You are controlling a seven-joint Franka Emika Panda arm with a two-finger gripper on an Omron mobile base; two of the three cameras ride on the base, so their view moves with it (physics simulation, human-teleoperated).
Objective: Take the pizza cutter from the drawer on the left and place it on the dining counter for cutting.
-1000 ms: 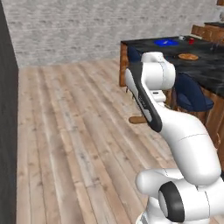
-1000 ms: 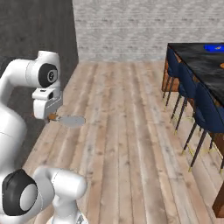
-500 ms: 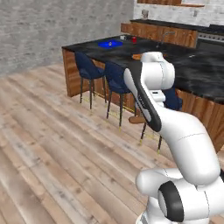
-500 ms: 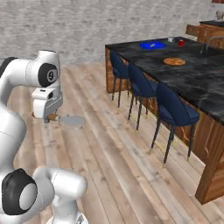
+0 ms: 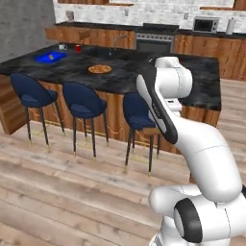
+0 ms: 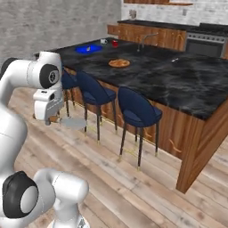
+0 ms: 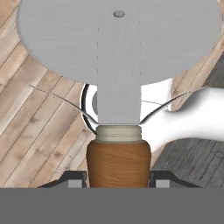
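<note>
The pizza cutter (image 7: 118,43) is held by its brown wooden handle, its round silver wheel pointing away from the hand. My gripper (image 7: 118,180) is shut on that handle, a dark fingertip pressing each side. In the right base view the gripper (image 6: 50,116) hangs over the wooden floor with the pizza cutter (image 6: 73,123) sticking out flat toward the stools. The dining counter (image 6: 178,84), black marble with wooden sides, stretches ahead and to the right, beyond the cutter. It also shows as the dining counter (image 5: 72,72) in the left base view. The drawer is out of view.
Three blue stools (image 5: 84,101) line the counter's near side. On the top lie a round pizza (image 6: 119,63), a blue dish (image 6: 87,49) and a red cup (image 6: 115,43). A back counter with stove (image 5: 153,43) and microwave (image 5: 205,24) runs behind.
The base has turned and driven, so the whole scene shifted: the dining counter and stools now stand close in front. The cutter stays in the shut gripper.
</note>
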